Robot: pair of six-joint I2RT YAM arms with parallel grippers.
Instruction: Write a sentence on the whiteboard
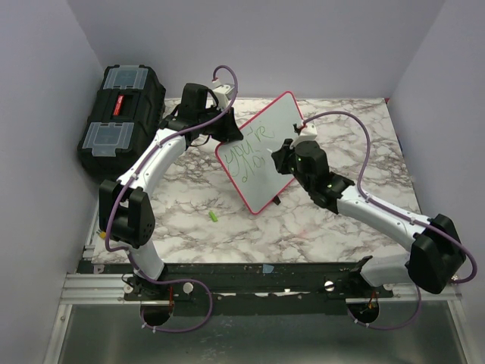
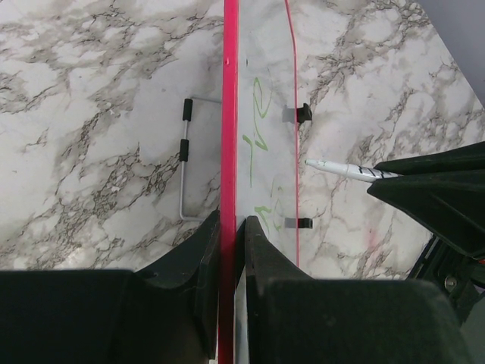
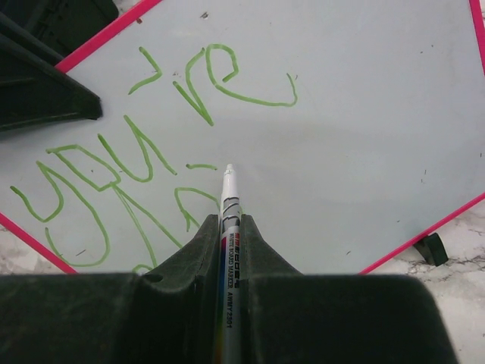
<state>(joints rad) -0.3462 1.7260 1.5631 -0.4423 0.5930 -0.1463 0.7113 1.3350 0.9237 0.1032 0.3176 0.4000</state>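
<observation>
Second line of the sentence (image 3: 144,155) is running under the right gripper (image 3: 229,221) and cannot be read; only "you're" is legible, in loose green strokes. The whiteboard (image 1: 276,125), pink-framed, is standing tilted mid-table. The left gripper (image 2: 229,224) is clamping its edge. The right gripper is pinching a marker (image 3: 229,189); tip contact is unclear.

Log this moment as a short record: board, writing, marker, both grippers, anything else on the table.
whiteboard: tilted up, red-pink frame
sentence: green; "you're" written, second line begun
marker: tip at the board under "re"; contact unclear
left gripper: shut on the whiteboard's edge
right gripper: shut on the marker
black toolbox: far left, against the wall
small green piece: loose on the marble table
</observation>
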